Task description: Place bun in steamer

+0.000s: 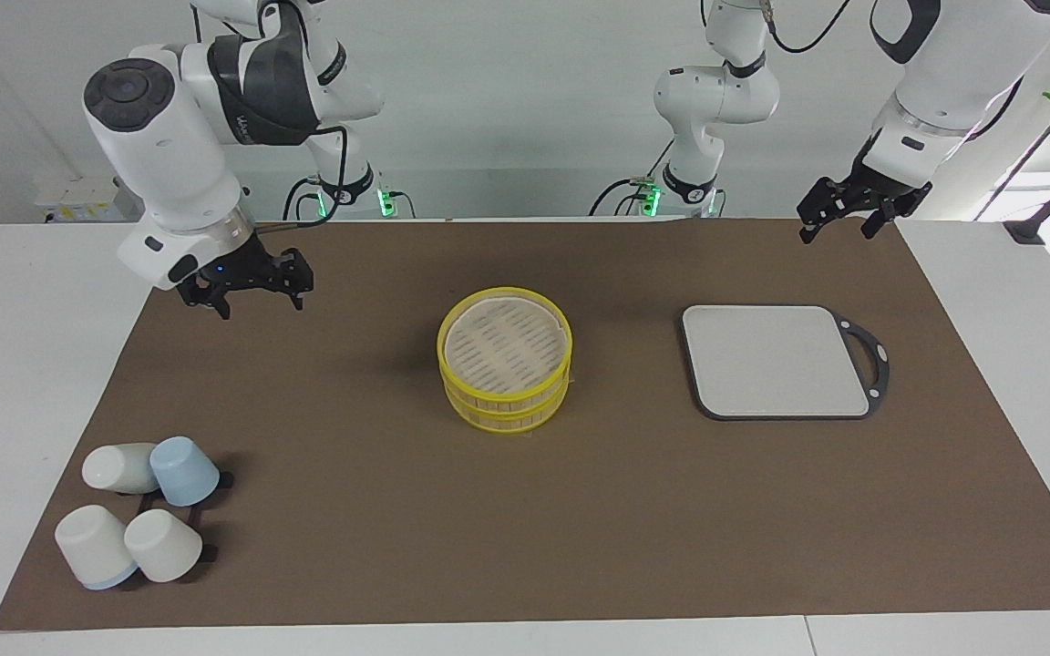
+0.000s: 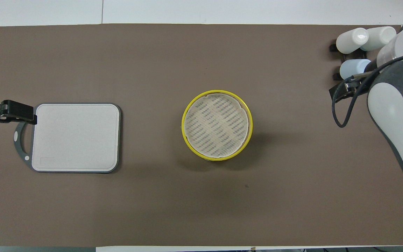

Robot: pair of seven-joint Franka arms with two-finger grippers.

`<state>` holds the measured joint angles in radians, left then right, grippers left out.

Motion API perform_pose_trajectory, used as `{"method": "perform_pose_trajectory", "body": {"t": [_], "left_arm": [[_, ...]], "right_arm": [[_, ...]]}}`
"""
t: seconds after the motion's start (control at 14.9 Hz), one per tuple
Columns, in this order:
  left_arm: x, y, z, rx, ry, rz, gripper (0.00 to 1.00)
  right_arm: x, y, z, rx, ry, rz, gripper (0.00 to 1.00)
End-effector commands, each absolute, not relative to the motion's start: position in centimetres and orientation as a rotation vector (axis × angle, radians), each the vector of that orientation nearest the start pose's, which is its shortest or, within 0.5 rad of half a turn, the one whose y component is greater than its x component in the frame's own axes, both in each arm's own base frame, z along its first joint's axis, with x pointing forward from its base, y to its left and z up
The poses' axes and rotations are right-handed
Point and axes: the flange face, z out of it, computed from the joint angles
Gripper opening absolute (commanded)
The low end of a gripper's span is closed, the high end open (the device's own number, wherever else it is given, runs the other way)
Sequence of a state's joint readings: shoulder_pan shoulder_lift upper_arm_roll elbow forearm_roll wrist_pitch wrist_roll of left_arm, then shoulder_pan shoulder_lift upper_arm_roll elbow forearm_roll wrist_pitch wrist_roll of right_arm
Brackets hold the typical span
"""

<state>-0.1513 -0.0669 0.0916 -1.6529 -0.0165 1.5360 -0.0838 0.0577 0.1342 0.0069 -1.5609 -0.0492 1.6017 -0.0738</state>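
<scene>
Covering the steamer (image 1: 504,344), its lid hides the inside (both claws open, empty).

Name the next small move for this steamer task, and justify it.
Probably lower the right gripper onto the steamer to lift its top tier. No bun shows in either view, the steamer looks like two stacked yellow-rimmed parts, and the left gripper hangs over the cutting board's handle end.
</scene>
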Motion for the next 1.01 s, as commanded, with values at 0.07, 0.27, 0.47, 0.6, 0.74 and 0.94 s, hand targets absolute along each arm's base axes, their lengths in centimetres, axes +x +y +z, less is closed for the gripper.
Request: {"method": "perform_pose_trajectory", "body": {"t": [0.07,0.27,0.47,0.6,0.74,0.94], "left_arm": [[52.2,-3.1,62.1,-3.173,-0.023,0.082,1.00],[52.2,-3.2,62.2,-3.174,-0.021,0.080,1.00],[52.2,-3.2,62.2,-3.174,-0.021,0.077,1.00],[52.2,-3.3,62.2,-3.174,-0.018,0.080,1.00],[52.2,-3.3,62.2,-3.174,-0.018,0.080,1.00],[52.2,-3.3,62.2,-3.174,-0.016,0.080,1.00]], "right_arm": [[56.6,1.5,55.7,-3.169,-0.183,0.101,1.00],[57.3,0.9,56.3,-3.171,-0.177,0.060,1.00],[57.2,0.8,56.4,-3.171,-0.170,0.063,1.00],[57.2,0.2,56.4,-3.171,-0.156,0.063,1.00],[57.2,0.2,56.2,-3.171,-0.153,0.068,1.00],[57.0,0.1,56.1,-3.161,-0.141,0.096,1.00]]}}
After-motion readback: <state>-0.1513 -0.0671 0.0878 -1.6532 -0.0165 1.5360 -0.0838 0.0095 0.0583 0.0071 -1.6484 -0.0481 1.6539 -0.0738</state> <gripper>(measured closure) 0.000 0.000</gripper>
